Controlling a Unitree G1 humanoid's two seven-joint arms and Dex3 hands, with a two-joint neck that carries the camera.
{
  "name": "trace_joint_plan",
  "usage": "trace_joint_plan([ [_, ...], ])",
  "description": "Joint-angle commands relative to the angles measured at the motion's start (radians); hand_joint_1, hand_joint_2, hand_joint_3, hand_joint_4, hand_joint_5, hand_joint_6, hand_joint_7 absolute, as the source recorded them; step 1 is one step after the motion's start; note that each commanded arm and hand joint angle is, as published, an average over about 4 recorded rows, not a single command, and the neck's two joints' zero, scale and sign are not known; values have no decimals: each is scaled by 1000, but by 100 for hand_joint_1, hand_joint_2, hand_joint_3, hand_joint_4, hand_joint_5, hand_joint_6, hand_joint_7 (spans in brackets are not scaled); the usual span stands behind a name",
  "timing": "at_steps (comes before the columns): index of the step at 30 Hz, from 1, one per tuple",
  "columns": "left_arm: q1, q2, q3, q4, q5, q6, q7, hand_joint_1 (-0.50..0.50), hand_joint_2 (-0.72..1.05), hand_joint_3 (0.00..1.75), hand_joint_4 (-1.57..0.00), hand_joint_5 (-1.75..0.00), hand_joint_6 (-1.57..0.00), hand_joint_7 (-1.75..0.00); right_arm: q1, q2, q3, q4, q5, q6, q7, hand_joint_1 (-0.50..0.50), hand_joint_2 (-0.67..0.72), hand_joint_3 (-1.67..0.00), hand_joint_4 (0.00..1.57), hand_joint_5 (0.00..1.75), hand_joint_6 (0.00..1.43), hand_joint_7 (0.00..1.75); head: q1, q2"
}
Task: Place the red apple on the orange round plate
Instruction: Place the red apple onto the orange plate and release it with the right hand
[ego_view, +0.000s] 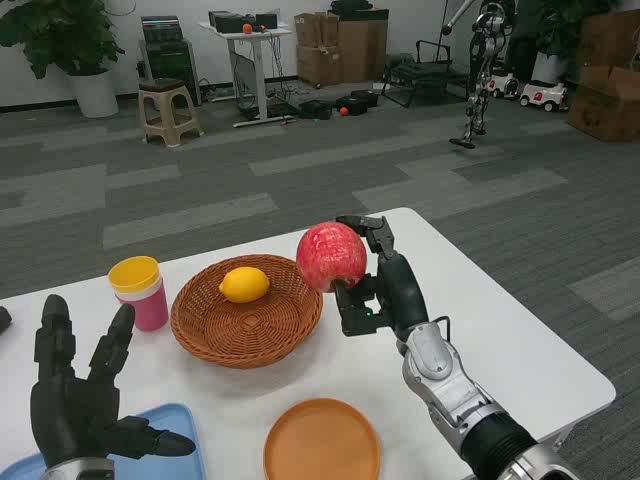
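Note:
My right hand (375, 285) grips the red apple (331, 256) and holds it in the air above the right rim of the wicker basket (205, 335). The orange round plate (321, 441) lies bare on the white table near the front edge, below and slightly left of the apple. My left hand (80, 400) waits at the front left with its fingers spread and nothing in it.
A yellow lemon (245, 284) lies in the wicker basket. A pink cup with a yellow top (140, 291) stands left of the basket. A blue tray (185, 440) lies at the front left by my left hand. The table's right edge runs close behind my right forearm.

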Motion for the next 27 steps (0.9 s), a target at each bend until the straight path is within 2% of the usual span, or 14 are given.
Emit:
trace_joint_plan([
  [1, 11, 3, 22, -9, 3, -4, 3, -48, -55, 9, -67, 0, -3, 0, -17, -2, -13, -15, 9, -21, -23, -46, -54, -151, 131, 165, 111, 147, 22, 25],
  [5, 11, 2, 22, -8, 3, -3, 3, -47, -55, 9, -67, 0, -1, 0, -17, -1, -13, -15, 9, -21, -23, -45, -60, -151, 131, 165, 111, 147, 13, 15],
  [17, 11, 1, 23, -8, 3, -4, 3, -48, -55, 9, -67, 0, -1, 0, -17, -2, -13, -15, 9, -21, -23, -43, -60, -151, 131, 165, 111, 147, 17, 13],
  [21, 11, 0, 23, -8, 3, -4, 3, -48, -55, 9, -67, 0, -1, 0, -17, -2, -13, -15, 10, -21, -24, -46, -60, -151, 131, 165, 111, 148, 18, 9],
  [24, 11, 0, 23, -8, 3, -4, 3, -48, -55, 9, -67, 0, -1, 0, -17, -2, -13, -15, 10, -21, -23, -44, -56, -151, 131, 165, 111, 147, 17, 6],
  [27, 11, 0, 22, -9, 3, -4, 3, -48, -55, 9, -67, 0, -1, 0, -17, -2, -13, -15, 10, -21, -23, -44, -59, -151, 131, 165, 111, 147, 18, 2],
])
